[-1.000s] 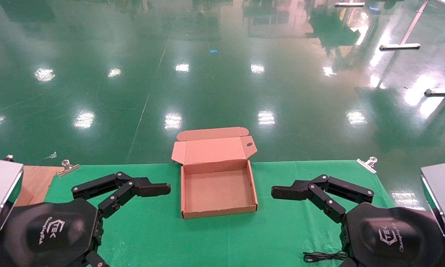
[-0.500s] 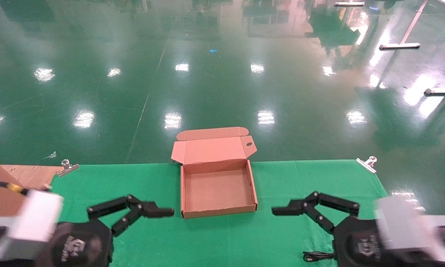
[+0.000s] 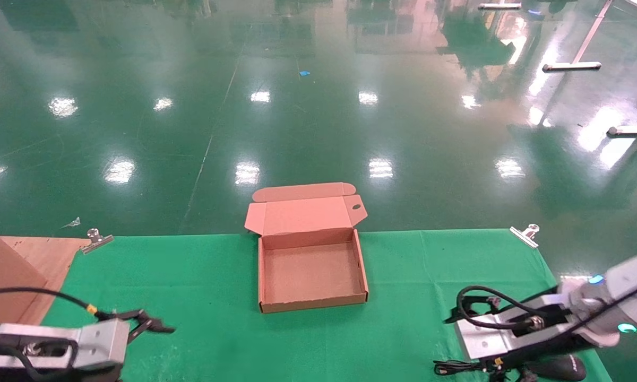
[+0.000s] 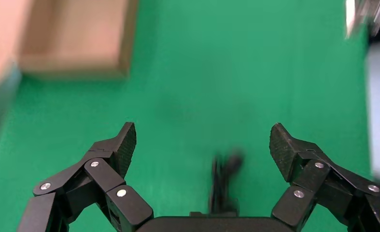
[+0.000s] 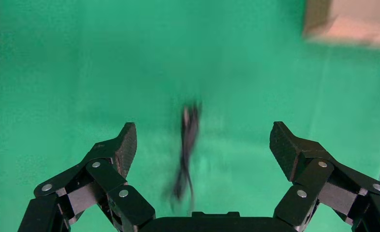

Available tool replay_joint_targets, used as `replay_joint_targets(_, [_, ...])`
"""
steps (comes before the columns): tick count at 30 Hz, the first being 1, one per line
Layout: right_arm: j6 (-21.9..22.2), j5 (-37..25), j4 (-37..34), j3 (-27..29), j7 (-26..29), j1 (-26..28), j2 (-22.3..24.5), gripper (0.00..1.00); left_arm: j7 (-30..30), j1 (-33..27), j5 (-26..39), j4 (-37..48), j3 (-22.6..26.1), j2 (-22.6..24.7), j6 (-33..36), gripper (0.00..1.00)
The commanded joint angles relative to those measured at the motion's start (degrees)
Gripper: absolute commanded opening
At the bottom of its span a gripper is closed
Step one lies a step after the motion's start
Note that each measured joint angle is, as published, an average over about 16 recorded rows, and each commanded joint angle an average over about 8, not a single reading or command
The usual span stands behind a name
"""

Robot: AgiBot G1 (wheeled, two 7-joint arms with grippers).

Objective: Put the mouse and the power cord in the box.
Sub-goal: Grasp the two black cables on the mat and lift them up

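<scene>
The box [image 3: 312, 272] sits empty; cord [image 5: 187, 145] and mouse [image 3: 557, 367] lie on the table; both grippers' jaws gape, holding nothing.

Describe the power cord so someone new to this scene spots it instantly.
Start at the green cloth and go to its near right corner, well to the right of the open cardboard box. The power cord lies there beside the right arm. It is a thin black bundle, unlike the rounded glossy mouse next to it.
</scene>
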Motion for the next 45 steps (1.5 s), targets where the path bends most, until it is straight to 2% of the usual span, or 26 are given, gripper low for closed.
replay_joint_targets(1, [0.8, -5.2, -3.2, -2.5, -2.0, 2.0, -2.5, 1.0, 2.4, -1.7, 4.2, 3.1, 1.7, 0.9, -0.7, 1.0])
replay_joint_targets(8, [6.1, -8.3, -16.5, -4.3, -9.5, 3.1, -7.7, 1.0, 7.0, -4.1, 11.4, 10.1, 5.3, 4.1, -3.0, 1.0])
replay_joint_targets(14, [11.3, -10.4, -25.6, -5.7, -15.5, 2.8, -12.5, 1.0, 9.3, -4.4, 14.3, 15.3, 6.7, 6.4, -5.7, 1.0])
replay_joint_targets(21, [14.7, -11.1, -33.4, -6.2, -20.3, 3.8, -16.3, 1.0, 12.1, -4.9, 15.1, 21.2, 7.3, 9.0, -7.5, 1.0])
replay_joint_targets(30, [17.8, -10.7, -41.0, -5.9, -24.3, 4.6, -18.2, 1.0, 14.8, -6.0, 16.0, 26.2, 7.9, 11.6, -9.2, 1.0])
replay_joint_targets(31, [18.0, -10.5, -41.6, -5.8, -24.8, 4.7, -18.3, 0.99, 15.0, -6.1, 16.1, 26.7, 7.9, 11.8, -9.4, 1.0])
replay_joint_targets(32, [18.1, -10.4, -42.2, -5.7, -25.3, 4.8, -18.4, 0.92, 15.2, -6.2, 16.2, 27.1, 7.9, 12.0, -9.6, 1.0])
replay_joint_targets(33, [18.2, -10.2, -42.7, -5.6, -25.8, 4.9, -18.5, 0.8, 15.4, -6.3, 16.3, 27.6, 8.0, 12.1, -9.8, 0.93])
replay_joint_targets(39, [18.9, -9.6, -45.4, -5.2, -28.5, 5.5, -18.7, 0.06, 16.9, -6.7, 16.3, 29.9, 8.0, 13.1, -10.3, 0.18])
replay_joint_targets(40, [19.1, -9.6, -45.8, -5.2, -28.7, 5.6, -18.7, 0.0, 17.2, -6.8, 16.3, 30.2, 8.0, 13.1, -10.3, 0.06])
replay_joint_targets(41, [19.2, -9.7, -46.2, -5.2, -29.0, 5.7, -18.8, 0.0, 17.4, -6.9, 16.2, 30.5, 8.0, 13.2, -10.2, 0.0])
replay_joint_targets(45, [19.9, -9.7, -47.6, -5.2, -29.8, 6.0, -19.2, 0.0, 18.4, -7.1, 16.1, 31.7, 7.9, 13.5, -10.3, 0.0])
